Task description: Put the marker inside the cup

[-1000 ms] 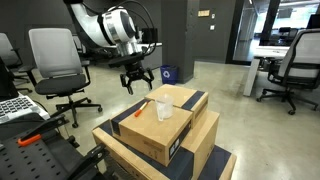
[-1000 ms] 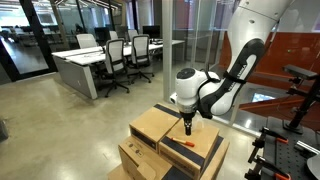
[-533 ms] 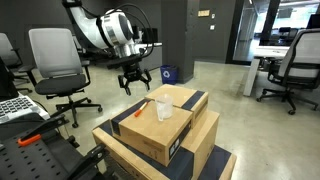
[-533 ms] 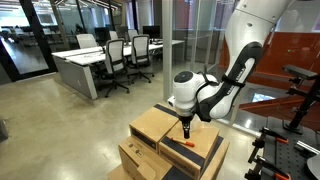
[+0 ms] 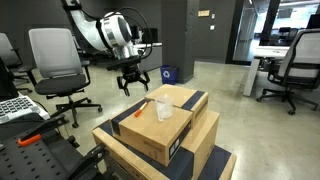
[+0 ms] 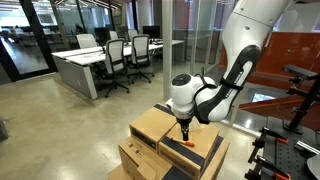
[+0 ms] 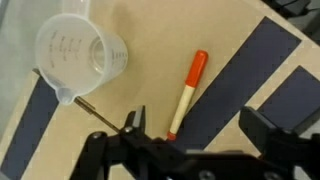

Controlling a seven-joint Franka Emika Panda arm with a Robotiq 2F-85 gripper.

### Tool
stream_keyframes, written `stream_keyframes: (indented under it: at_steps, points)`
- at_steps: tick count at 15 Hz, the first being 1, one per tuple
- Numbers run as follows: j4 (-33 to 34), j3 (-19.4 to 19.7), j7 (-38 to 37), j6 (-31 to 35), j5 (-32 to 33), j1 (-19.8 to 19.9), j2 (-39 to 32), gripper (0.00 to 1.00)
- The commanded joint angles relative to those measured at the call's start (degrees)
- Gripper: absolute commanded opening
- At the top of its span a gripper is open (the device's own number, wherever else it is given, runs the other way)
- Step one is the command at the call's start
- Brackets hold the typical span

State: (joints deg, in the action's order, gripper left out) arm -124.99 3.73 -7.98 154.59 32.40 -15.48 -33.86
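Note:
The cup (image 7: 80, 55), a clear plastic tumbler with printed marks, stands on the top cardboard box (image 7: 150, 50) at the upper left of the wrist view. The marker (image 7: 187, 95), tan with a red-orange cap, lies flat to its right, partly over a dark stripe. My gripper (image 7: 198, 125) hangs open above the marker's lower end, touching nothing. In an exterior view the gripper (image 5: 134, 82) hovers above and behind the box (image 6: 179, 146), beyond the cup (image 5: 162, 108) and marker (image 5: 139, 110). In an exterior view the gripper (image 6: 184, 133) is just above the marker; the cup is hidden there.
Several cardboard boxes (image 5: 190, 140) are stacked under the top one. Black equipment with orange parts (image 5: 30, 145) sits at the near side. Office chairs (image 5: 55, 65) and desks (image 6: 85, 65) stand on the open concrete floor around, with a blue bin (image 5: 169, 73) behind.
The gripper has shifted slightly sideways and a little lower over the box, staying open. The marker and cup have not moved.

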Motion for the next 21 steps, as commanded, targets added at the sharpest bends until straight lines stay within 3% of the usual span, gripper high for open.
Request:
stream_keyframes:
  at_steps: [1, 21]
  points:
    - [0.0, 0.4, 0.5, 0.0, -0.7, -0.5, 0.0, 1.0]
    - [2.2, 0.6, -1.2, 0.8, -1.5, -1.5, -3.5, 1.0]
